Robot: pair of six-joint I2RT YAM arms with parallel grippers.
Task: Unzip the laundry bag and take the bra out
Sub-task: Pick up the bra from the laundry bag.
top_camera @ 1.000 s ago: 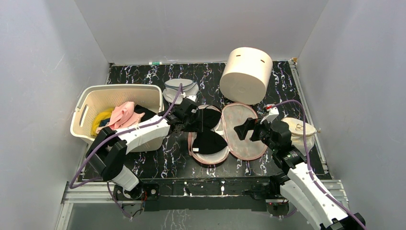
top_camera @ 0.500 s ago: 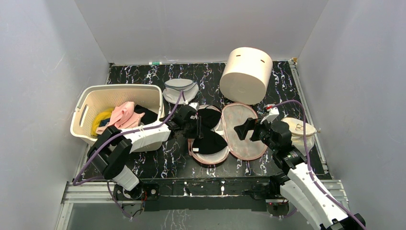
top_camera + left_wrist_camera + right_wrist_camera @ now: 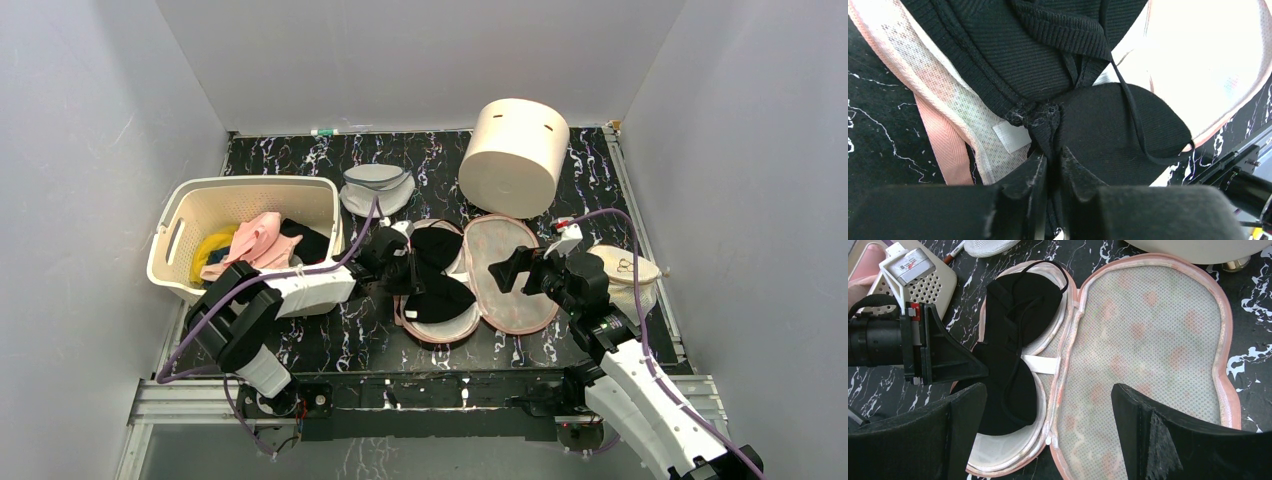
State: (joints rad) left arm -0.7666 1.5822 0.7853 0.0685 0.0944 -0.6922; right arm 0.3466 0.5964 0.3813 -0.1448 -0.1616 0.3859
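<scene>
The laundry bag (image 3: 515,285) lies unzipped and spread flat like a clamshell, its pale mesh lining (image 3: 1148,350) facing up inside a pink zipper rim. The black bra (image 3: 437,272) rests in the left half, cups one behind the other, with thin straps looping over them (image 3: 1013,330). My left gripper (image 3: 1052,157) is shut on the narrow middle of the bra (image 3: 1048,50), at the left edge of the bag (image 3: 943,100). My right gripper (image 3: 1048,390) hovers open above the bag's hinge and right half, with nothing between its fingers.
A cream basket (image 3: 190,200) with pink, yellow and black clothes stands at the left. A round cream drum (image 3: 515,155) lies tipped behind the bag. A grey-white mesh bag (image 3: 375,188) sits at the back, and a cream mesh pouch (image 3: 628,268) sits beside my right arm.
My left gripper has come down a little toward the near side and closed on the middle of the bra. The right arm and the bag have not moved.
</scene>
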